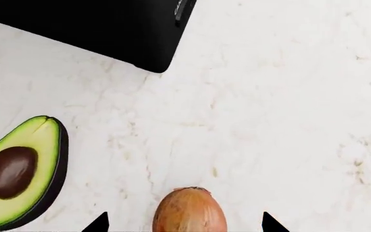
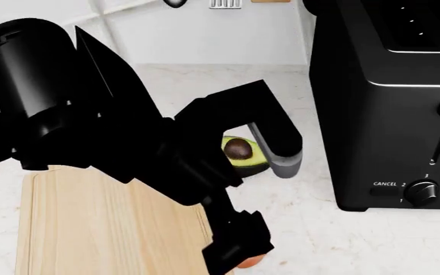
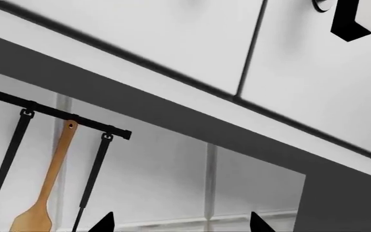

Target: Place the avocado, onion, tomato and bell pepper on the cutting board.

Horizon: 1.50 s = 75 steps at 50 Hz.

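The left gripper [image 1: 185, 223] hangs over the veined, cream marble counter [image 1: 282, 121] with its two pointed black fingertips [image 1: 99, 223] spread apart, and the smooth, tan-orange onion [image 1: 190, 211] sits between them, touching neither. Off to one side of the gripper lies the halved avocado [image 1: 19, 175], dark-skinned, its yellow-green flesh facing up around a glossy brown pit. Beyond the tips stands a boxy black toaster [image 1: 108, 29]. The pale, straight-grained wooden cutting board [image 2: 90, 223] lies beneath the left arm. The right gripper [image 3: 180, 223], tips likewise parted and empty, points at grey cabinets [image 3: 172, 43] and a wooden spatula [image 3: 47, 193] on a black rail.
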Motion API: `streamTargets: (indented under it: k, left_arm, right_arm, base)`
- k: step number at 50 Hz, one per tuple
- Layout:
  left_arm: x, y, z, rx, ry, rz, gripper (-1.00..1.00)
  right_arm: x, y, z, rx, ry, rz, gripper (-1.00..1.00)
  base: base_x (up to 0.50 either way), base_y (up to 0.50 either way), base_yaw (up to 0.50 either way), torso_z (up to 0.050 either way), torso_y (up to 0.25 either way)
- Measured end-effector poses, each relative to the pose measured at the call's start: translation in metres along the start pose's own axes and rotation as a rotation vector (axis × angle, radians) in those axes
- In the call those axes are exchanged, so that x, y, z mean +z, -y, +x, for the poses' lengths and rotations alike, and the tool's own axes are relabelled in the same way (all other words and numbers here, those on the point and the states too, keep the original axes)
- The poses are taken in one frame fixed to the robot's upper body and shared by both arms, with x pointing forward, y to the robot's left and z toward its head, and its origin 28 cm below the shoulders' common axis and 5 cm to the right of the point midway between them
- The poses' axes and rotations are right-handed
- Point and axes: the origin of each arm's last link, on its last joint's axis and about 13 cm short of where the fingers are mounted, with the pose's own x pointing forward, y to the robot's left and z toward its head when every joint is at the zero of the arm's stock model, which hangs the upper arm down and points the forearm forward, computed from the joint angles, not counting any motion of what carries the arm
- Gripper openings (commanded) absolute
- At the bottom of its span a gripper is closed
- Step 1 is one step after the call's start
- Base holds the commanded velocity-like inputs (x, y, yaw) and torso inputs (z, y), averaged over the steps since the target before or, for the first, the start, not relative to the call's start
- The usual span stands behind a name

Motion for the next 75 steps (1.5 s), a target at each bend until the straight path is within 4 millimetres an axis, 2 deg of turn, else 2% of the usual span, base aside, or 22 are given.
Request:
streamTargets:
  k: [45,46,61,75]
  left_arm:
    - [-0.025,-0.003,0.029,-0.039,-0.061,-0.062,1.0]
    - [-0.025,-0.003,0.03,-0.04,-0.062,-0.061,-1.0]
    - [-0.02,0.001,0.027,-0.04,-0.048,-0.025,-1.0]
    - [0.001,0.014,0.008,-0.045,0.01,0.054,-1.0]
  right_arm:
    - [-0.005,0.005,-0.008,-0.003,-0.018,-0.01,1.0]
    - [-0.005,0.005,-0.008,-0.003,-0.019,-0.01,1.0]
    - [-0.007,0.004,-0.01,0.009,-0.028,-0.017,1.0]
    - [-0.001,0.004,-0.009,0.019,-0.024,-0.028,1.0]
  base:
    - [0.0,0.0,0.0,0.0,0.0]
    - [0.0,0.0,0.0,0.0,0.0]
    - [0.0,0.0,0.0,0.0,0.0]
    - [0.0,0.0,0.0,0.0,0.0]
